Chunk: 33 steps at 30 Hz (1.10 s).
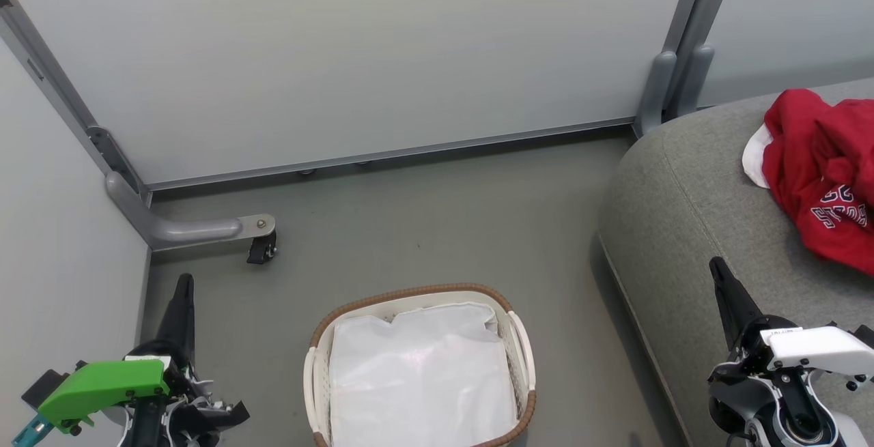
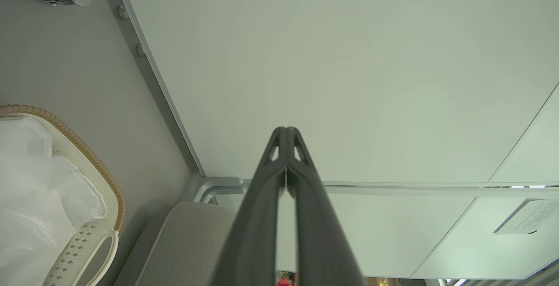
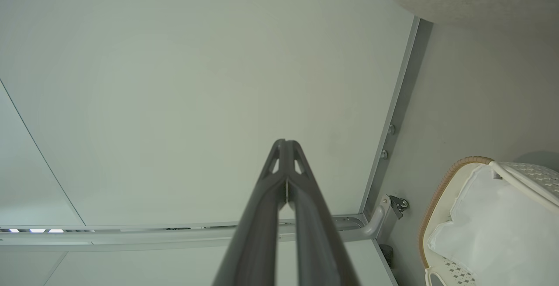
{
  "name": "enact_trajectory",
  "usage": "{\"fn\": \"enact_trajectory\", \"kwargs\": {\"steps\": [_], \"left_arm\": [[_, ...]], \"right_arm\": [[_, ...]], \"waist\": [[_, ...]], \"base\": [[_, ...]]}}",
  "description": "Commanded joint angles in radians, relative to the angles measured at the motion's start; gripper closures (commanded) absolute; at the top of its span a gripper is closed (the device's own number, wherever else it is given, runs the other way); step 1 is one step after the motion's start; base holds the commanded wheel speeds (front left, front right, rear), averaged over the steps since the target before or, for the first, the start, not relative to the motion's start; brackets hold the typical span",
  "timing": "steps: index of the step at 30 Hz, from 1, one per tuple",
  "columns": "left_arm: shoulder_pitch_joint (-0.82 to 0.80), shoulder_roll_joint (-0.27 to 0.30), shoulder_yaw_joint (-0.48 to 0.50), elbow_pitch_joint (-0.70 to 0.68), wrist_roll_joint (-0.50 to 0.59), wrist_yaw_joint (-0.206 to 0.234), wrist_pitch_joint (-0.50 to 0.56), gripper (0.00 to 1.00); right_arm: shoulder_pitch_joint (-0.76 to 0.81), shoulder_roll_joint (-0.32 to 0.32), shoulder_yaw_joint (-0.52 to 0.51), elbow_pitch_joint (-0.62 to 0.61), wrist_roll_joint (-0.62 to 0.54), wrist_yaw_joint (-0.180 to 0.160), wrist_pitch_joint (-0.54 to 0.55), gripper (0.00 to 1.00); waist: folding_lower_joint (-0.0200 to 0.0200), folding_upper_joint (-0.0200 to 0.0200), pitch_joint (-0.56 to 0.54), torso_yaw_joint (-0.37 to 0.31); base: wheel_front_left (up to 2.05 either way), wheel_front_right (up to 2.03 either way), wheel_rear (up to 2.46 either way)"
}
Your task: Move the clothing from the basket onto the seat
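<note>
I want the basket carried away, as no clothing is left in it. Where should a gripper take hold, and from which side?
Probably the right side handle of the laundry basket: a white loop standing off the wall, leaving a gap for the jaws to close around. Come from above on the seat side, nearest the right gripper. Skip the loose white liner.

Lab cell: wheeled partition panels point(image 1: 341, 58)

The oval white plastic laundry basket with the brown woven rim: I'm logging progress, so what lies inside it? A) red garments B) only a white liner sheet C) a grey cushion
B: the basket holds just its white liner sheet, while the bright red fabric garments lie on the large grey upholstered seat.
</note>
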Motion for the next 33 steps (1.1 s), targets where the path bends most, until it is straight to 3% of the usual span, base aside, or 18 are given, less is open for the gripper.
{"fn": "enact_trajectory", "kwargs": {"steps": [1, 33], "left_arm": [[-0.01, 0.007, 0.003, -0.002, -0.004, -0.006, 0.005, 1.0], [-0.01, 0.007, 0.002, -0.002, -0.004, -0.006, 0.005, 1.0]], "right_arm": [[0.011, -0.006, -0.002, -0.003, 0.003, 0.0, 0.001, 1.0], [0.011, -0.006, -0.002, -0.003, 0.003, 0.0, 0.001, 1.0]], "waist": [[0.0, -0.0001, 0.0, 0.0], [0.0, -0.0001, 0.0, 0.0]], "base": [[0.0, 0.0, 0.0], [0.0, 0.0, 0.0]]}}
